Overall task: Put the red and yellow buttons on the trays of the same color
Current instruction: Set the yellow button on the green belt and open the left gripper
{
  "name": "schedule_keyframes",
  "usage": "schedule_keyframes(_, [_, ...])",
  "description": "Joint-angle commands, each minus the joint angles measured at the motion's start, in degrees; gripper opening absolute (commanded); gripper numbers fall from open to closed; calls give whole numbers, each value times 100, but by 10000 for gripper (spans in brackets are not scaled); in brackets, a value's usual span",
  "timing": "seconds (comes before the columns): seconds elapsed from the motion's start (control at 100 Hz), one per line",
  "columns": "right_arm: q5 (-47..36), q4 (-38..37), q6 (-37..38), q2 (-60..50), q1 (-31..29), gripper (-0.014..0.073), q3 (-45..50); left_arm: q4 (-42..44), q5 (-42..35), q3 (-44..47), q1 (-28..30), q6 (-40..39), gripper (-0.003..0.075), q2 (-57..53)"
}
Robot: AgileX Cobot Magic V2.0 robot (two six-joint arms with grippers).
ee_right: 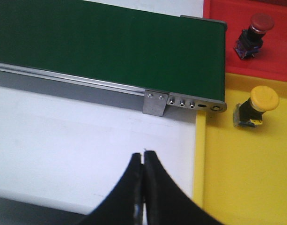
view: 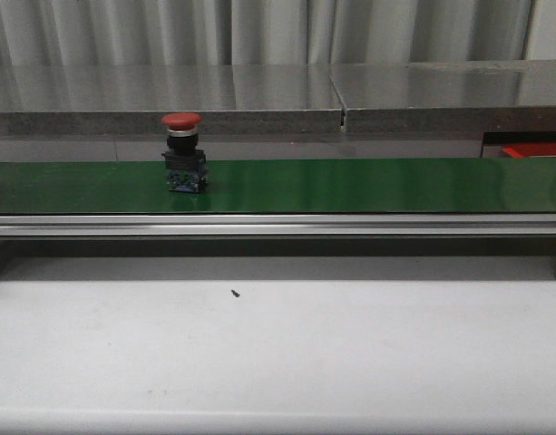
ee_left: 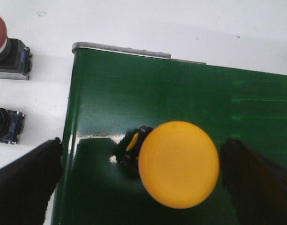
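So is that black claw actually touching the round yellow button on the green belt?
Apart. The left wrist view shows green belt between the yellow button and each finger of the open left claw.

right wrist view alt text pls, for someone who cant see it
A red button sits on a red tray and a yellow button on a yellow tray, past the end of a green belt. The right gripper is shut over white table.

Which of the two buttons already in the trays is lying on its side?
Neither: the yellow button in the yellow tray stands upright; the red button in the red tray also does.
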Motion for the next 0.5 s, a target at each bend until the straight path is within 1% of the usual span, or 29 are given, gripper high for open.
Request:
schedule_keyframes(0.0, [-312, 55, -32, -12, 7, -67, -150, -205, -205, -149, -21, -8, 654, -472])
schedule_keyframes(0.14, [-312, 55, -32, -12, 7, -67, -150, -343, -214, -149, -92, 178, 652, -855])
schedule_keyframes(0.22, [-312, 55, -32, -12, 7, -67, -150, -479, -214, -149, -211, 459, 652, -1123])
schedule_keyframes(0.36, [-312, 55, -32, -12, 7, -67, -150, -461, -153, -129, -572, 701, 652, -1645])
schedule_keyframes(0.49, [-312, 55, -32, -12, 7, -67, -150, -461, -329, 203, -899, 860, 652, -2269])
